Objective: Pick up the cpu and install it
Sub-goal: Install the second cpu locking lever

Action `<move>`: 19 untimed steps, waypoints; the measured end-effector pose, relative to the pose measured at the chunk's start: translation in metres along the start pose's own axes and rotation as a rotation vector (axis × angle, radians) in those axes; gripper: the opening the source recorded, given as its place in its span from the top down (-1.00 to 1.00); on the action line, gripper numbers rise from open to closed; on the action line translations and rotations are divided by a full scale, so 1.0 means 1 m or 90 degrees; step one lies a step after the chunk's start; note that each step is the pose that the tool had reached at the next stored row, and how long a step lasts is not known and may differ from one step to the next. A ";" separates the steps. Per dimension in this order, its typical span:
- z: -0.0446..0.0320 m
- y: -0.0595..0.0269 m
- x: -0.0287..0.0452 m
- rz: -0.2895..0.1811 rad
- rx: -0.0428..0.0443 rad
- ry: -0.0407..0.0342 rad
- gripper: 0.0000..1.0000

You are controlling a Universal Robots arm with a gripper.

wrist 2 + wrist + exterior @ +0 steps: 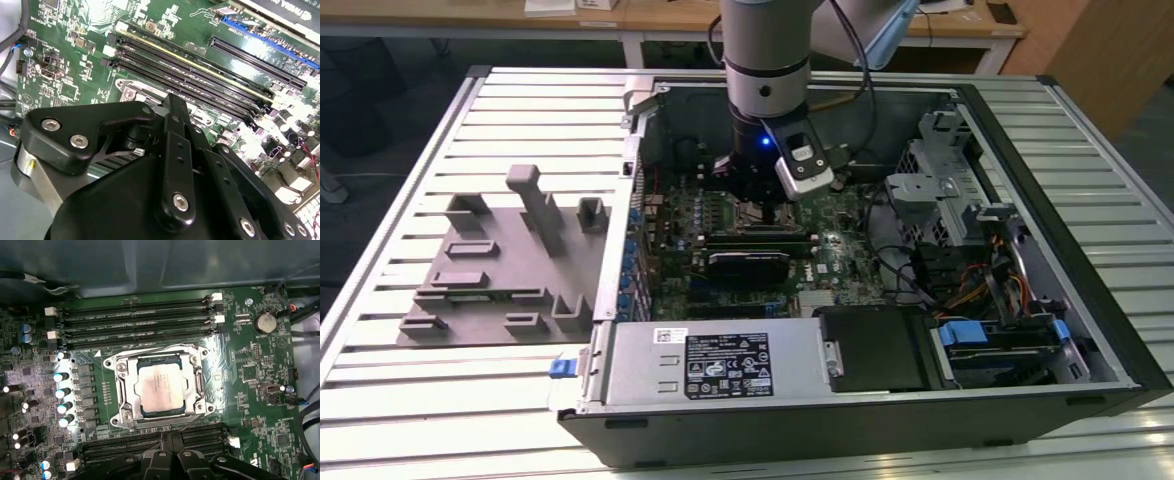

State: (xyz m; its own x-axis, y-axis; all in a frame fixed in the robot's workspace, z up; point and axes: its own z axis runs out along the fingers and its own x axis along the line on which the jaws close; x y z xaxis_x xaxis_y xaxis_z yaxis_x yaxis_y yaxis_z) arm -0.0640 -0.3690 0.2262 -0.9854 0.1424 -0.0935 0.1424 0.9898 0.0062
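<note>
In the first wrist view the cpu (160, 388), a flat square chip with a silver-grey top, lies flat in the motherboard socket with the metal frame (159, 389) around it. My gripper (167, 439) hovers just off the socket's edge, beside the lower memory slots, shut with nothing in it. In the exterior view the gripper (758, 205) hangs straight down inside the open computer case over the middle of the green motherboard (834, 240). The second wrist view has the gripper's black linkage (170, 165) in front of the memory slots (200, 75).
Grey plastic holder blocks (494, 270) stand on the slatted table at the exterior view's left. Inside the case are a black graphics card (740, 262), a power supply (707, 365), a drive cage (947, 190) and loose cables (961, 290). Memory slots (135, 322) flank the socket.
</note>
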 end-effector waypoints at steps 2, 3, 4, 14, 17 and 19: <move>0.0001 0.0000 0.0000 0.000 -0.0002 0.0000 0.79; 0.0001 0.0000 0.0000 0.000 -0.0002 0.0000 0.79; 0.0000 0.0000 0.0000 0.000 -0.0001 0.0001 0.79; 0.0011 -0.0023 -0.0002 -0.013 0.0013 0.0192 0.79; 0.0020 -0.0027 -0.0002 -0.023 0.0016 0.0270 0.79; 0.0027 -0.0028 0.0000 -0.031 0.0018 0.0327 0.79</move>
State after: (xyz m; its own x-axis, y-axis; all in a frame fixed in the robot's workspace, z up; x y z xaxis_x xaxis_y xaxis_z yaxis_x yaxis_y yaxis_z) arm -0.0641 -0.3719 0.2234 -0.9946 0.0950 -0.0424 0.0951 0.9955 0.0001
